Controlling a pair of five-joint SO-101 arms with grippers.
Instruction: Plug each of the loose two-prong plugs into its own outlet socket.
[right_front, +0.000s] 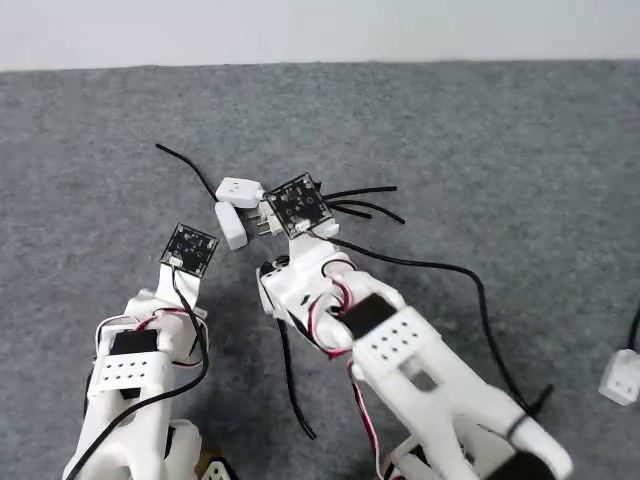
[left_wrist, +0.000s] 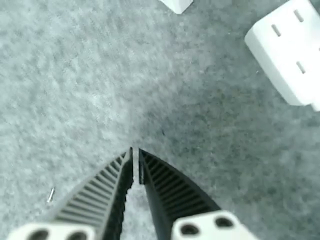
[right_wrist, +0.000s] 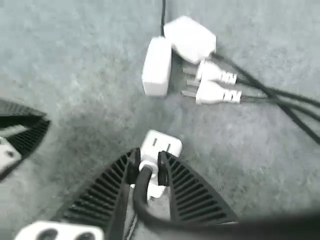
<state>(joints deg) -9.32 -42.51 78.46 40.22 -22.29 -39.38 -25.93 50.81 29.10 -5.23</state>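
- Right arm (right_front: 400, 345) extends over the tabletop's (right_front: 520, 150) middle. The right gripper (right_wrist: 148, 156) clamps a white plug (right_wrist: 161, 145) with a black cable.
- Left arm (right_front: 135, 375) sits by the near edge, left gripper (left_wrist: 135, 151) closed and empty.
- The right wrist view reveals two white outlets (right_wrist: 156, 67) mid-tabletop, with two loose plugs (right_wrist: 210, 93) just beside them, prongs toward them.

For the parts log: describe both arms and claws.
Left arm and right arm: white plastic shells, perforated panels, red, white and black wires, a black square wrist board. Left claw and right claw: black, ribbed and tapering, on white mounts.
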